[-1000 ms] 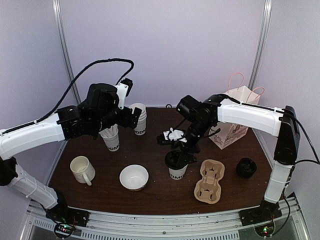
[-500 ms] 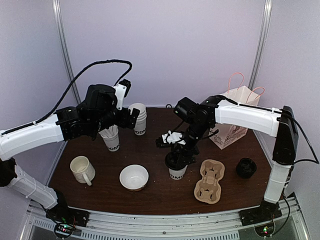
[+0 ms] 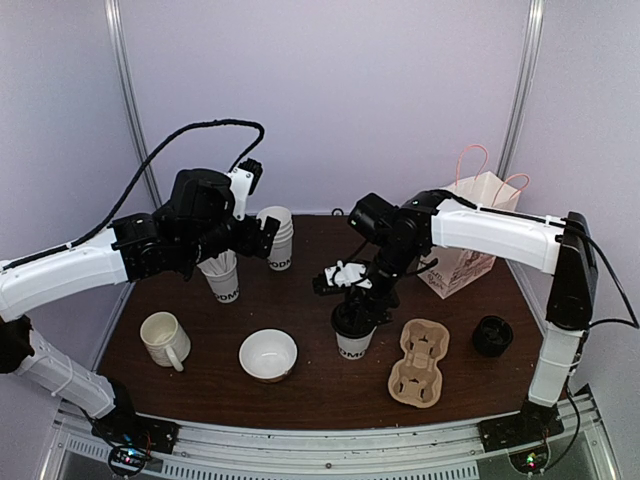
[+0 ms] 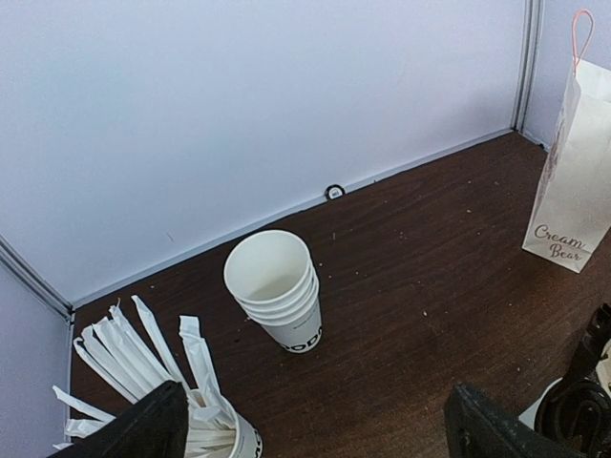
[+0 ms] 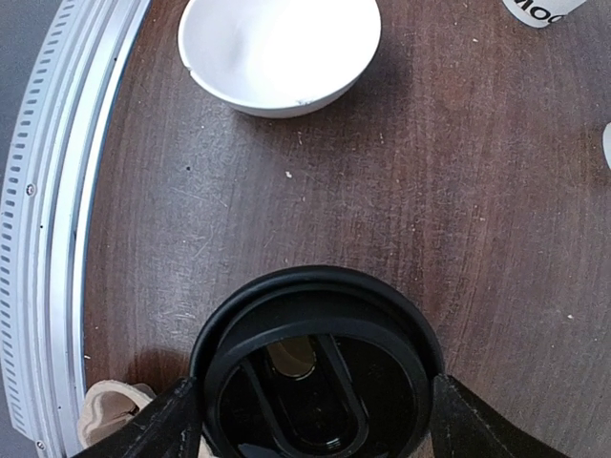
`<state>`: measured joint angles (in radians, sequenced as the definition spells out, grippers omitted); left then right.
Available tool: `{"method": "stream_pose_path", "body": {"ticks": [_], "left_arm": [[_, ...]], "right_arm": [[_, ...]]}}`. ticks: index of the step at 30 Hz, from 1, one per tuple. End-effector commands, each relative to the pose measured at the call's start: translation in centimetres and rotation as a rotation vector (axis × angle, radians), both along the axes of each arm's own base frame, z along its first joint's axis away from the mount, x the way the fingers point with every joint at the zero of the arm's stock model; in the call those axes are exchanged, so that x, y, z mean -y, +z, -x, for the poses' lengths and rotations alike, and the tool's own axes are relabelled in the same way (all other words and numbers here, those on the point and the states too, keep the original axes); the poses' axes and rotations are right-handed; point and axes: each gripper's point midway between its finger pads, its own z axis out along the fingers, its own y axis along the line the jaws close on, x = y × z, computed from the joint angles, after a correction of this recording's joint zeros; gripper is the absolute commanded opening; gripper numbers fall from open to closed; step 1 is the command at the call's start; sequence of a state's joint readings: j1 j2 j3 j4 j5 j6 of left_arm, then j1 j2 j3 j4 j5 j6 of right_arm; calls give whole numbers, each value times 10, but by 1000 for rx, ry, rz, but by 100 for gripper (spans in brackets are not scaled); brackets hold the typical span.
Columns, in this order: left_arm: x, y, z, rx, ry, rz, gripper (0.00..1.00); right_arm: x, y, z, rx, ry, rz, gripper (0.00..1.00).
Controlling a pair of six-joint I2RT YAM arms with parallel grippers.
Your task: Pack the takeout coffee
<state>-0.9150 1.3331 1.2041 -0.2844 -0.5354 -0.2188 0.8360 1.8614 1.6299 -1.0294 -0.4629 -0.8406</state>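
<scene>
Takeout coffee cup [image 3: 352, 345]: upright near the middle of the table [image 3: 300, 300], between the bowl [image 3: 268, 353] on its left and the pulp carrier [image 3: 420, 362] on its right; same place as a second ago.
Right gripper [image 5: 315, 425]: still over the cup's black lid [image 5: 320, 353], one finger at each side of the rim.
Right jaws: narrower than before; whether they press the lid cannot be told.
Left gripper [image 4: 315, 434]: far left, over the cup of white sticks [image 4: 220, 434]; unmoved.
Left jaws: wide apart, nothing between them.
</scene>
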Motion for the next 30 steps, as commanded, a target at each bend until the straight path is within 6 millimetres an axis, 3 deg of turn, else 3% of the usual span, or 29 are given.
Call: {"method": "stream_pose_path", "body": {"ticks": [1, 14, 23, 26, 30], "left_arm": [[3, 7, -4, 23, -3, 44, 98], [4, 1, -4, 7, -10, 37, 98], [8, -4, -4, -5, -19, 35, 98], [17, -13, -4, -45, -52, 26, 98], [35, -34, -1, -135, -120, 7, 98]], "right_arm": [[3, 24, -3, 72, -12, -16, 85], [6, 9, -5, 55, -23, 25, 86], [12, 11, 3, 32, -8, 42, 81], [13, 21, 2, 31, -31, 16, 85], [17, 51, -6, 43, -88, -72, 92]]}}
